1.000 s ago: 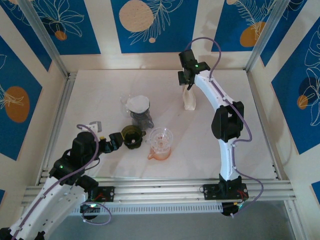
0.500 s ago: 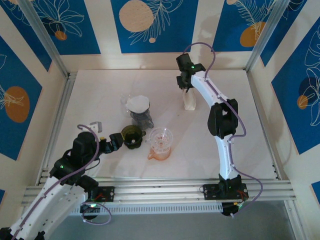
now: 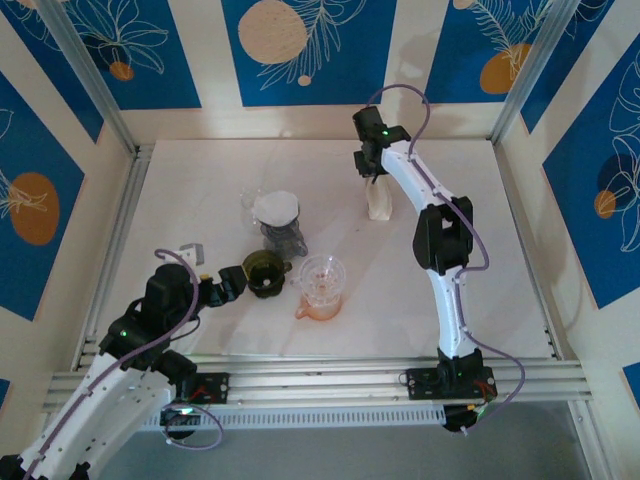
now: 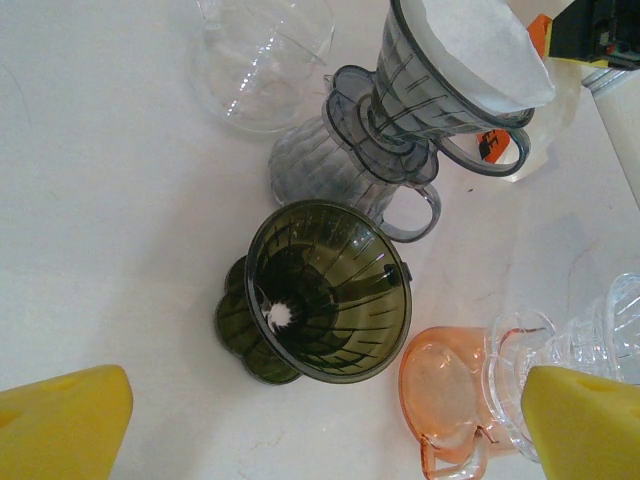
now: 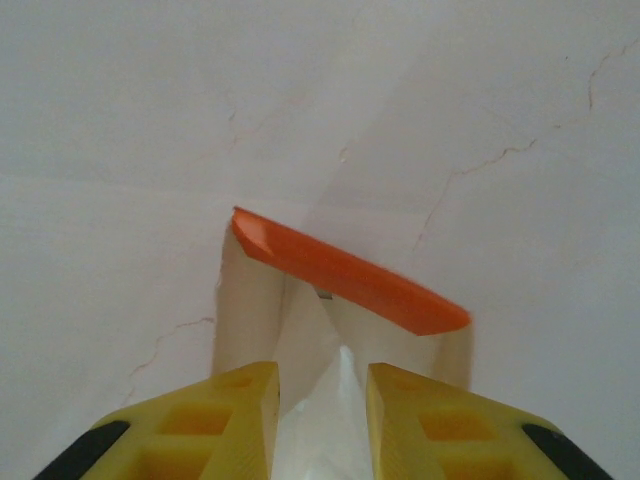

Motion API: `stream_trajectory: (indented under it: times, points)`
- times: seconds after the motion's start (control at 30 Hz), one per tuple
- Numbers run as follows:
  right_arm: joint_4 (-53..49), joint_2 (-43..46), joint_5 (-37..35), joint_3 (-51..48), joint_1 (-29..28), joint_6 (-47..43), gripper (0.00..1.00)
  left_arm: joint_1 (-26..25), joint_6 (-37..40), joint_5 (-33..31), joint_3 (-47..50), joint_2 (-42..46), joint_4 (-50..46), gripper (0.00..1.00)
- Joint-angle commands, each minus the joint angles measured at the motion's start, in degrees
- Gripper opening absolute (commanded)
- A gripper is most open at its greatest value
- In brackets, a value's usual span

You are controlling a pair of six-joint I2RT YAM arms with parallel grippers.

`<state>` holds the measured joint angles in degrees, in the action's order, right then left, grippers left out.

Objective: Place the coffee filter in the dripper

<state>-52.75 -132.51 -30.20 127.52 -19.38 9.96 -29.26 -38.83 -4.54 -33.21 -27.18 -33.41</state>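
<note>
Coffee filter (image 4: 480, 60): one is seated in the grey dripper stacked on a grey jug (image 4: 400, 130). One green dripper (image 4: 330, 295) is flanked by the wide-open left tool (image 3: 232, 285). Right tool (image 5: 322, 400) is held at one filter pack (image 3: 379, 203) with its fingers close together; whether anything is gripped cannot be told.

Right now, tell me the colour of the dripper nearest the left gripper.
The dripper is dark translucent green, clearest from the left wrist.
</note>
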Motion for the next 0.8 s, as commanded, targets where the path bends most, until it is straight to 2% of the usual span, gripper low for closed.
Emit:
stream_trajectory:
  times: [0.0, 0.13, 0.27, 0.6, 0.77]
  points:
    - [-1.39, -1.42, -0.86, 1.00, 0.36, 0.59, 0.29, 0.69, 0.51, -0.45, -0.25, 0.11, 0.80, 1.00]
    - [-0.95, -1.38, -1.16, 0.79, 0.34, 0.88, 0.17, 0.70, 0.33, -0.47, -0.21, 0.20, 0.71, 1.00]
    - [-0.30, -0.55, -1.63, 0.58, 0.39, 0.60, 0.00, 0.69, 0.09, -0.39, 0.05, 0.20, 0.76, 1.00]
    - [4.71, 10.11, -0.28, -7.40, 0.13, 0.77, 0.00, 0.71, 0.07, -0.48, 0.08, 0.23, 0.84, 1.00]
    - [7.90, 18.38, -0.08, -15.32, -1.16, 1.39, 0.00, 0.70, -0.05, -0.17, -0.14, 0.32, 0.97, 1.00]
